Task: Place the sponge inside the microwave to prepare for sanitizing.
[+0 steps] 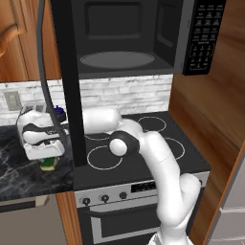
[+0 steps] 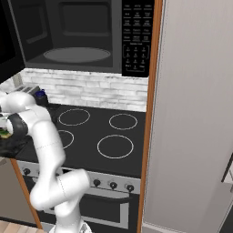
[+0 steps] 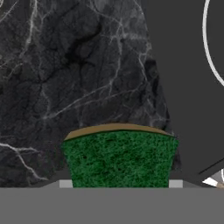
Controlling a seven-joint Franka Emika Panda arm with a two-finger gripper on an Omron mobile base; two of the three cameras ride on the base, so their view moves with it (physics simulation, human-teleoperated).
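Sponge (image 3: pixel 119 157) — rough green top, yellow base — pinched in tool (image 3: pixel 120 183) over veined black marble counter (image 3: pixel 65 78).

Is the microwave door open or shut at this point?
Open. The microwave shows its bare cavity and grey turntable, and its door is swung out to the left, edge-on.

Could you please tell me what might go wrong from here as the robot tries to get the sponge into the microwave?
The sponge sits between the fingertips low over the dark marble counter; a weak pinch could drop it during the lift. The open microwave door hangs between the gripper and the cavity with its turntable, so the arm could strike it.
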